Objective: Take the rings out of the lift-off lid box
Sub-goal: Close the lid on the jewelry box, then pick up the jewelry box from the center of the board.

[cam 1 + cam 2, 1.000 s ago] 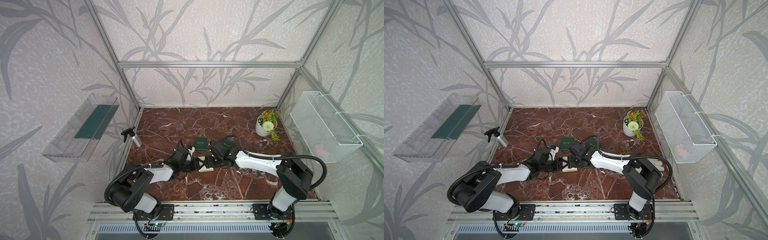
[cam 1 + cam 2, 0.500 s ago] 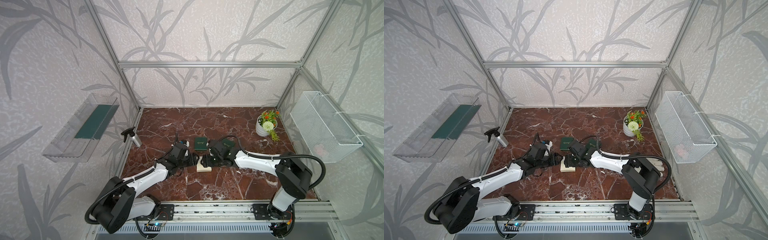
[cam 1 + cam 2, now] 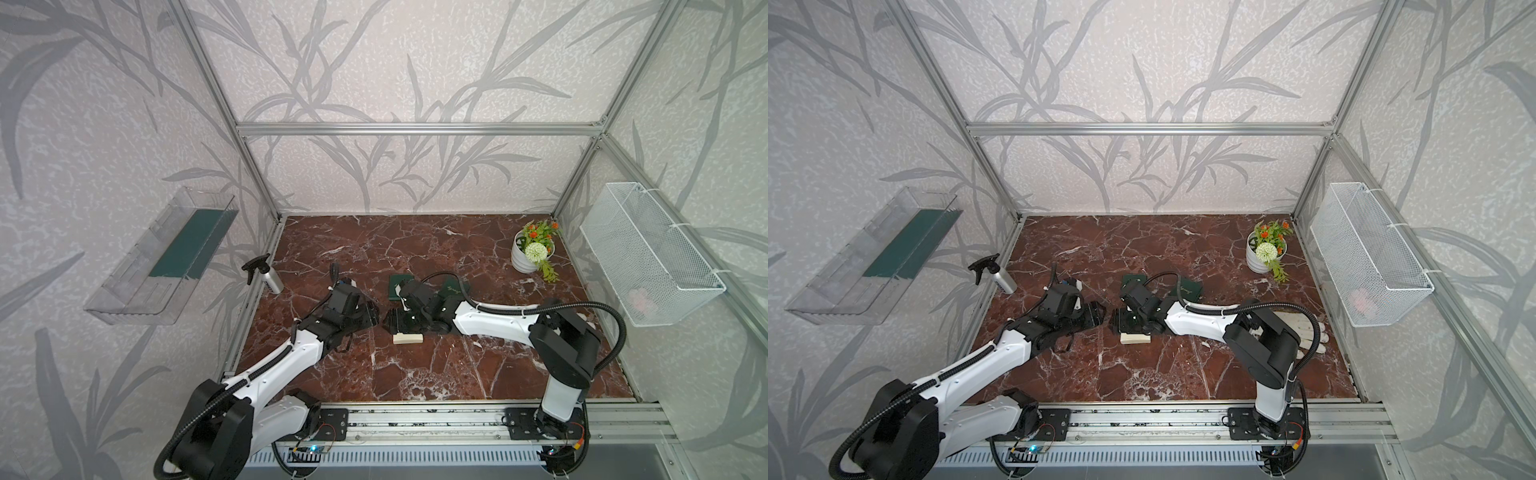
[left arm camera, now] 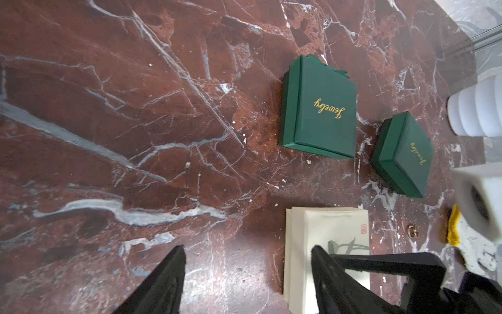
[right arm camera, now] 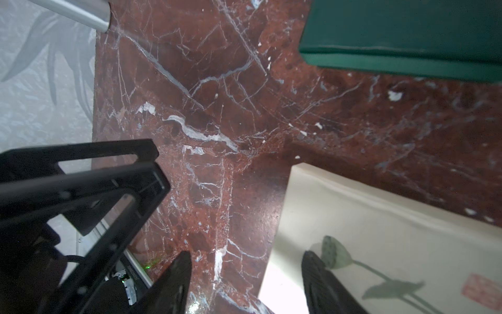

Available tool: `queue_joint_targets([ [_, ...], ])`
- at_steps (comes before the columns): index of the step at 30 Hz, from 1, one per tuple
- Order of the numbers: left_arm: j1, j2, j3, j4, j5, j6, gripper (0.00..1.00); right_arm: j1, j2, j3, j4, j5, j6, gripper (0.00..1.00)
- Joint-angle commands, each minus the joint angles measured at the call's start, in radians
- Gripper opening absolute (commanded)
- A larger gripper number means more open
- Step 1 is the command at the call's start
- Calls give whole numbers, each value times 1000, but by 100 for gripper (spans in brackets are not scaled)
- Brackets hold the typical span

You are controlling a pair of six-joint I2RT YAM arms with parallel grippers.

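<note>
Left gripper (image 4: 247,248) released, jaws apart over the marble bench (image 4: 135,108), right gripper (image 5: 245,254) released, straddling an edge of the cream box (image 4: 326,225), one ring (image 4: 413,231) on the bench beside it

A white flower pot (image 3: 524,261) is seen in a far corner of the marble table (image 3: 415,245). A wire basket (image 3: 623,232) is hung on the wall just beside the pot. A spray bottle (image 3: 272,281) is stood well apart from it, and a clear wall tray (image 3: 137,286) farther still.
</note>
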Motion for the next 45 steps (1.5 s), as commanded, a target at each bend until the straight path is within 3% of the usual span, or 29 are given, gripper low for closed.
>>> queue_joint_targets([
  [1, 10, -18, 49, -57, -69, 10, 75, -16, -11, 4, -22, -21, -4, 75],
  [6, 10, 68, 156, -104, -75, 71, 82, -99, -178, -107, -65, 28, -60, 91],
  [8, 9, 116, 208, -122, -70, 96, 90, -136, -243, -154, -83, 33, -86, 94],
  [13, -5, 243, 337, -129, -74, 129, 95, -232, -383, -264, -124, 39, -137, 96],
  [18, -47, 462, 524, -168, -72, 145, 99, -312, -466, -368, -89, -13, -164, 96],
  [27, -135, 750, 786, -288, -159, 167, 99, -335, -485, -441, -61, -23, -205, 96],
  [35, -158, 899, 924, -348, -201, 175, 99, -353, -480, -489, -36, -31, -210, 96],
  [42, -171, 936, 949, -362, -238, 179, 91, -362, -472, -506, -17, -46, -206, 96],
  [45, -176, 937, 942, -362, -248, 188, 81, -363, -467, -507, -16, -44, -207, 95],
])
